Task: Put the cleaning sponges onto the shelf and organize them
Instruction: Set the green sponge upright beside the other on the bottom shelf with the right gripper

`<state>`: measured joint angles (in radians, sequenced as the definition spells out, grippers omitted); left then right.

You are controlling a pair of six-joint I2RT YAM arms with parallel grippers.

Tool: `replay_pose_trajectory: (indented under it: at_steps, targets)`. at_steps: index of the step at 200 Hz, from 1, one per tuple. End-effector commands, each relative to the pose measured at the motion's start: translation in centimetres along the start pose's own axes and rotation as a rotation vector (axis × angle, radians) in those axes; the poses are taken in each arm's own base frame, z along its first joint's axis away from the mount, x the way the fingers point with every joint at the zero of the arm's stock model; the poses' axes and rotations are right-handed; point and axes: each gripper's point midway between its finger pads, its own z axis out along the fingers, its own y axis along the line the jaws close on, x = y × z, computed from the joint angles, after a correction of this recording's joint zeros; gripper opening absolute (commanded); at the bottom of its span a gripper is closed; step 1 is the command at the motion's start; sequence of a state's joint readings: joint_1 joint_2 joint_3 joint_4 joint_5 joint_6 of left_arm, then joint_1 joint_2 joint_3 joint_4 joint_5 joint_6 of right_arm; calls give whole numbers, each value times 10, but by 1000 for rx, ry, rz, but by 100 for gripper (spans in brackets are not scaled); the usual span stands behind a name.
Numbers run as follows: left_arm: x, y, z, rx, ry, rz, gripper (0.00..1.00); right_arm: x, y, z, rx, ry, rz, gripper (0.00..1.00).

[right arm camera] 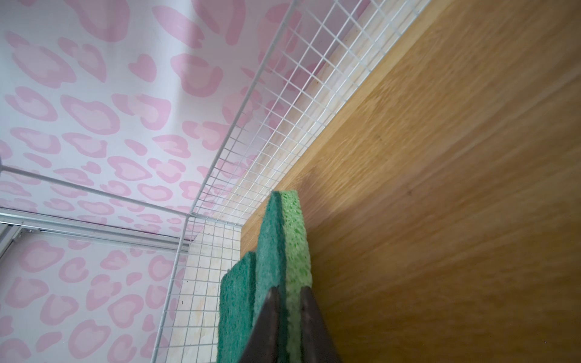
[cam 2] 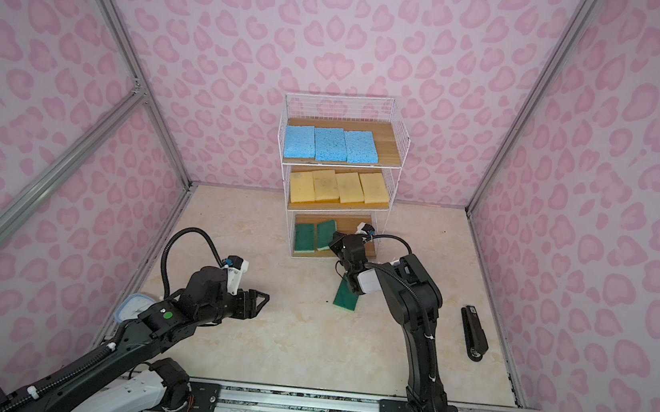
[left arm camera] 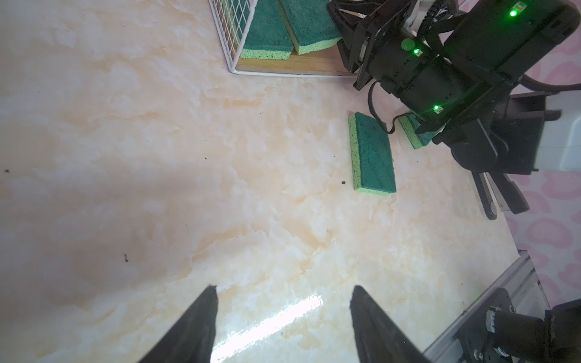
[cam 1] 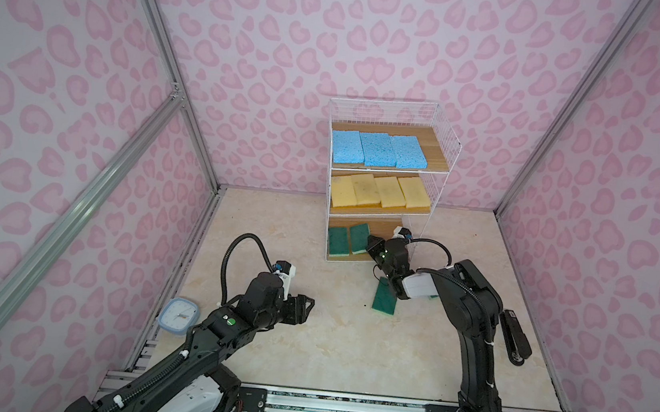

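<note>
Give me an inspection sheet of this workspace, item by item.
Surface: marbled table, a few dark specks.
Job's things: shelf holds three blue sponges on top, four yellow sponges in the middle, a shelved green sponge and a held green sponge at the bottom. A loose green sponge lies on the table, with another green sponge partly under the right arm.
Clutter: clock, stapler.
Grippers: left gripper open, empty; right gripper shut on the held green sponge.
Cables: black hose loops on both arms.
Surroundings: pink patterned walls, aluminium frame.
</note>
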<state>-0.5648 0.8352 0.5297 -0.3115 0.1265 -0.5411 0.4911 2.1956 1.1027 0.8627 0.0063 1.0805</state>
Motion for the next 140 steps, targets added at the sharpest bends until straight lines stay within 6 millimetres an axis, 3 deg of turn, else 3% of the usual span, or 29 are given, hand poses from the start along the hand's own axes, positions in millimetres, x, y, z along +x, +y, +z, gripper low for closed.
replay_pose_trajectory:
  at_steps: [1,73,90,113,140]
  targets:
    - [-4,-1,0,0,-8,-2,68,11,-7,4,17,41,-14,15]
    - [-4,-2,2,-1,-2,-13,68,25,0,3,-17,105,-10,20]
    - [-4,-1,3,-5,0,-17,68,25,3,0,-27,110,-7,26]
    - [-4,-1,4,-5,0,-20,69,17,4,-11,-18,73,-23,45]
    - [-5,-2,4,-3,-2,-26,69,8,10,-19,-12,61,-55,51]
